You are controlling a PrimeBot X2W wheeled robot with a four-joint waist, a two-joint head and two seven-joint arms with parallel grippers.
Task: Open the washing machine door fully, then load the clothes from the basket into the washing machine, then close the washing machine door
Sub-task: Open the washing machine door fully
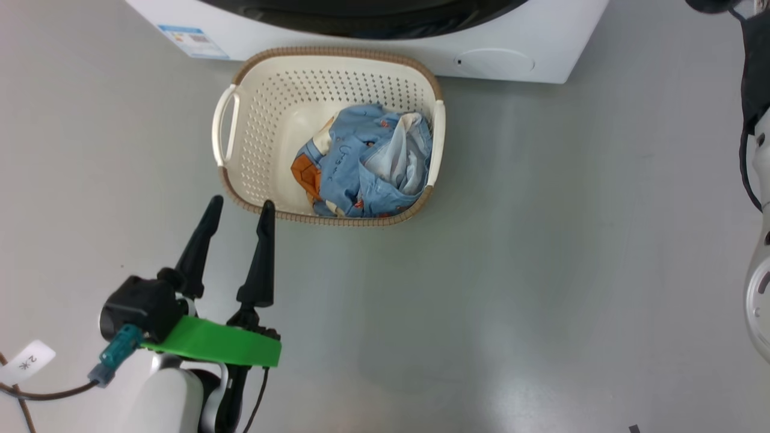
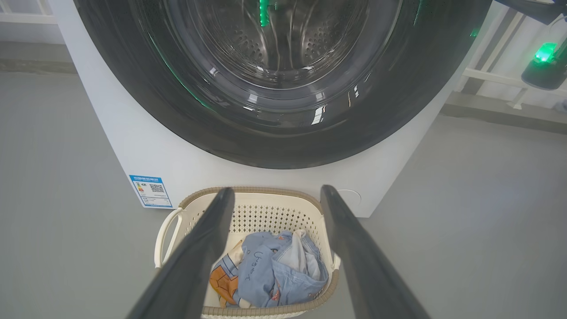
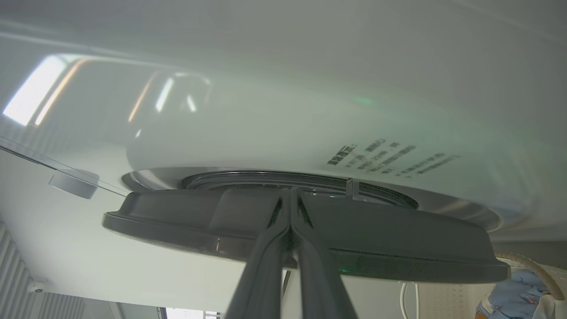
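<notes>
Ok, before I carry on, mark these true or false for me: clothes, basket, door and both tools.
1. The clothes lie in the basket. True.
2. The left tool is shut. False: its fingers stand apart, open.
3. The left tool holds the clothes. False: it is empty, apart from the clothes.
4. The right tool is shut, fingertips at the dark rim of the washing machine door. True.
5. The basket stands on the floor before the washing machine. True.
</notes>
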